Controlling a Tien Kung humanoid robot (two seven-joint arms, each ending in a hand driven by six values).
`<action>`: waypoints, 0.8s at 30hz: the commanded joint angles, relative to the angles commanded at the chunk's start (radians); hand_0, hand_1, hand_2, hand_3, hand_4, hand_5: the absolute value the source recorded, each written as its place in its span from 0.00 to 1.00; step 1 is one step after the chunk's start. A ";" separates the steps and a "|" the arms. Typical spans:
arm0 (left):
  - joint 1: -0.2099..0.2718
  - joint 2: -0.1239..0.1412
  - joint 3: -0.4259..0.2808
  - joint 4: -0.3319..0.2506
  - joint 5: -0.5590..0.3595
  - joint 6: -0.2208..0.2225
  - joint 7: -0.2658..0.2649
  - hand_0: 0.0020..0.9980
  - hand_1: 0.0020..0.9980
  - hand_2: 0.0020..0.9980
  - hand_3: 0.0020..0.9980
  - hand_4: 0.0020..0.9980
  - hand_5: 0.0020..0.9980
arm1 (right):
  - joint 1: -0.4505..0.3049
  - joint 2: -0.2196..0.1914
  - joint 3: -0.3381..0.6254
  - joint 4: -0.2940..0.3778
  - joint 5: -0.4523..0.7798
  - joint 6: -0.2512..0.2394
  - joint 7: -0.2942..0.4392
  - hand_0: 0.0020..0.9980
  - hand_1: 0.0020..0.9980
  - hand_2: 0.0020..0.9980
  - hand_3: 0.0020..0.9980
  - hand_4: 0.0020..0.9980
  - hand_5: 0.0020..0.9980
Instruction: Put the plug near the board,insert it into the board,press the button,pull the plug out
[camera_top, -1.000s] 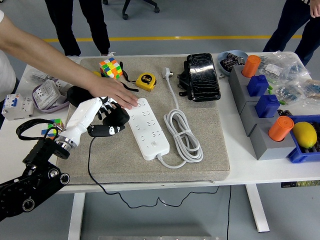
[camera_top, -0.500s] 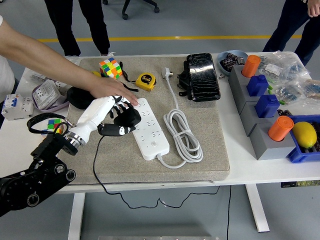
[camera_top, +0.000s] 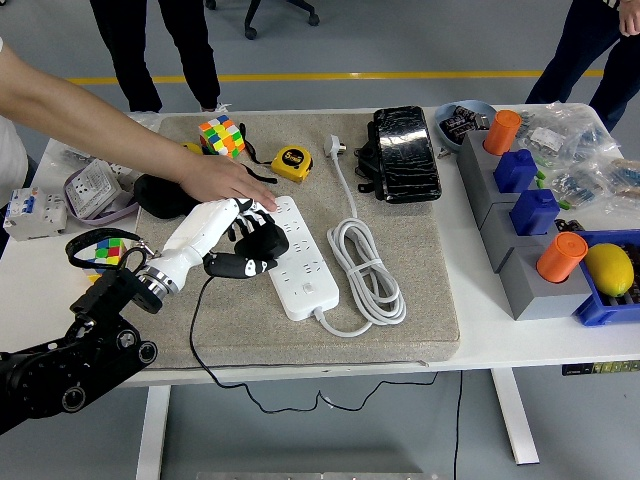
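Plug at the board's edge, lining up for insertion.

The black plug (camera_top: 262, 243) sits clamped in the left hand (camera_top: 225, 240), touching the white power strip (camera_top: 298, 258) just ahead of the fingers; its prong direction is hidden. The strip's long axis runs away from the hand toward the near edge. A person's hand (camera_top: 222, 182) just beyond pins the strip, probably steadying it.

The plug is held in the left hand (camera_top: 232, 238). A person's hand (camera_top: 222, 182) covers the board's (camera_top: 300, 256) far corner.
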 joint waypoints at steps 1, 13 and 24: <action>-0.001 -0.001 0.002 0.002 0.000 0.000 0.000 0.28 0.42 0.46 0.55 0.79 0.00 | 0.000 0.000 0.000 0.000 0.000 0.000 0.000 0.58 0.66 0.65 0.55 0.93 0.50; -0.022 -0.012 0.030 0.034 -0.007 -0.002 0.005 0.28 0.42 0.46 0.55 0.79 0.00 | -0.002 0.001 -0.004 0.001 0.001 0.000 0.002 0.58 0.66 0.64 0.55 0.93 0.50; -0.042 -0.017 0.054 0.064 -0.019 -0.002 0.001 0.28 0.42 0.46 0.55 0.79 0.00 | -0.001 0.001 -0.005 0.001 0.003 0.000 0.002 0.58 0.66 0.64 0.55 0.93 0.50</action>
